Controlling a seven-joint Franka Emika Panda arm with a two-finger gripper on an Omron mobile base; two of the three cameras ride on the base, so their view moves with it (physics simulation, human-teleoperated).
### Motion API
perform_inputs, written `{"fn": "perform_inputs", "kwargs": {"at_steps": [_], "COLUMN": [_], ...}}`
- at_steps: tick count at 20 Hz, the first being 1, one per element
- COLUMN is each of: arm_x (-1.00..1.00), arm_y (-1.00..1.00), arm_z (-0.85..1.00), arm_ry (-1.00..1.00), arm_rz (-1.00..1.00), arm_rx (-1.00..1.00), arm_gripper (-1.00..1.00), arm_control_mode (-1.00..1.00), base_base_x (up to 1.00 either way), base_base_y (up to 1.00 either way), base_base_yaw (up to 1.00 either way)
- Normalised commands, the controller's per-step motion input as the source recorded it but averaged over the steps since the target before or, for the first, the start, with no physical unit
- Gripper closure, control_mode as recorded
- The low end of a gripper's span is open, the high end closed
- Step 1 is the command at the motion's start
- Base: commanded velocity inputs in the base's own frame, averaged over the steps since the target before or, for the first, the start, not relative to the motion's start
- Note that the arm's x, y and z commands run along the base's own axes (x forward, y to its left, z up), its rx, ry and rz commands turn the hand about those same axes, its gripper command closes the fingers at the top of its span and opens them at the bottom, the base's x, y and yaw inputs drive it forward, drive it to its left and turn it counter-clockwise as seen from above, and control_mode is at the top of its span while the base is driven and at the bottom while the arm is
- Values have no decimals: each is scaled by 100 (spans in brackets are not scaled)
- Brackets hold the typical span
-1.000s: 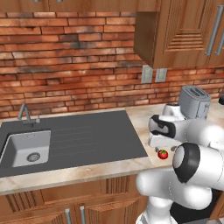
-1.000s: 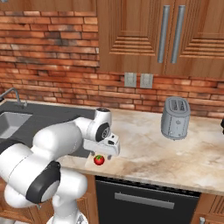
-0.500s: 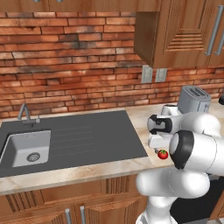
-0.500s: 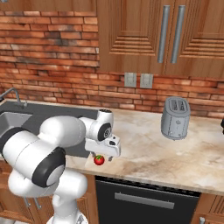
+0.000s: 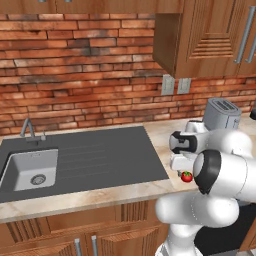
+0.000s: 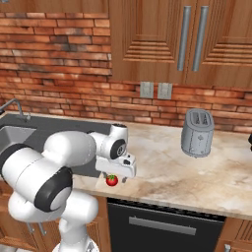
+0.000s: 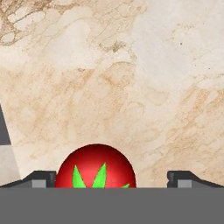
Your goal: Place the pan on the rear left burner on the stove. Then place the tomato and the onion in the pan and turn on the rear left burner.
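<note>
I have the two-finger gripper (image 7: 111,178) spread wide, hanging just over the small shiny red tomato with its green top (image 7: 96,166), which sits between the dark fingertips (image 7: 42,178) with nothing gripped. Tomato is on the beige marbled stone counter (image 6: 197,172) near its front edge, between the dark grey sink counter (image 5: 100,155) and the silver toaster (image 6: 197,132).

Grey toaster (image 6: 197,133) on beige counter (image 6: 167,172), dark sink (image 5: 32,169), faucet (image 5: 27,128)
</note>
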Motion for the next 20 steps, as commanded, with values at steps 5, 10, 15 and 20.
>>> {"fn": "perform_inputs", "kwargs": {"at_steps": [5, 10, 15, 20], "arm_x": [-15, -2, 3, 1], "arm_y": [0, 0, 8, 2], "arm_z": [-3, -8, -17, -6], "arm_ry": [0, 0, 2, 1], "arm_rz": [0, 0, 0, 0], "arm_rx": [0, 0, 0, 0], "arm_gripper": [-100, -100, 100, 100], "arm_control_mode": [-100, -100, -100, -100], "base_base_x": [0, 0, 0, 0], "base_base_y": [0, 0, 0, 0], "base_base_yaw": [0, 0, 0, 0]}}
